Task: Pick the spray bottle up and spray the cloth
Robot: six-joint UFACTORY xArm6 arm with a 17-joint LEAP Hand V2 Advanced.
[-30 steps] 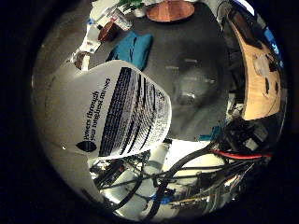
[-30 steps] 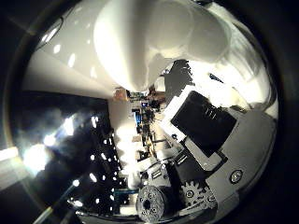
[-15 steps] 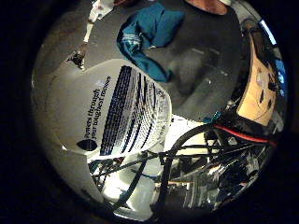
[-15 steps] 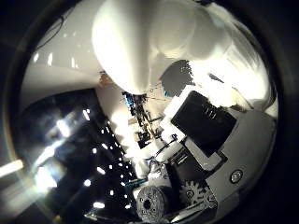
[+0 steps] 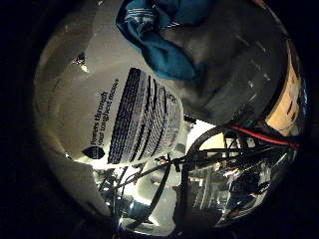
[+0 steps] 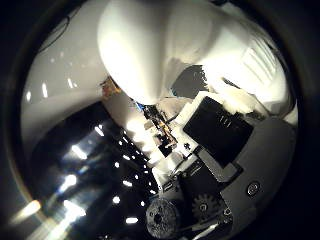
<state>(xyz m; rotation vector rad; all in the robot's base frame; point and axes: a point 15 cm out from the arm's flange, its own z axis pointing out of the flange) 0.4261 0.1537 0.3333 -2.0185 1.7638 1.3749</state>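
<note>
A white spray bottle point(image 5: 124, 124) with a dark printed label lies close against the palm and fills much of the little finger side view. It hangs above the grey table point(image 5: 239, 74), clear of it. Just past the bottle's far end, a crumpled teal cloth point(image 5: 159, 40) lies on that table. In the thumb side view the bottle's smooth white body point(image 6: 150, 50) looms large, and my right hand point(image 6: 225, 135) of white and black parts wraps beside it. The fingers are curled round the bottle. The nozzle is hidden from view.
A tan wooden object point(image 5: 294, 99) stands along the table's edge, beyond the cloth. The thumb side view looks past the bottle into a dark room with ceiling lights point(image 6: 75, 150).
The camera has travelled with the held bottle toward the teal cloth, which now looks larger and nearer. The round copper-coloured plate and small items at the table's back have left the view.
</note>
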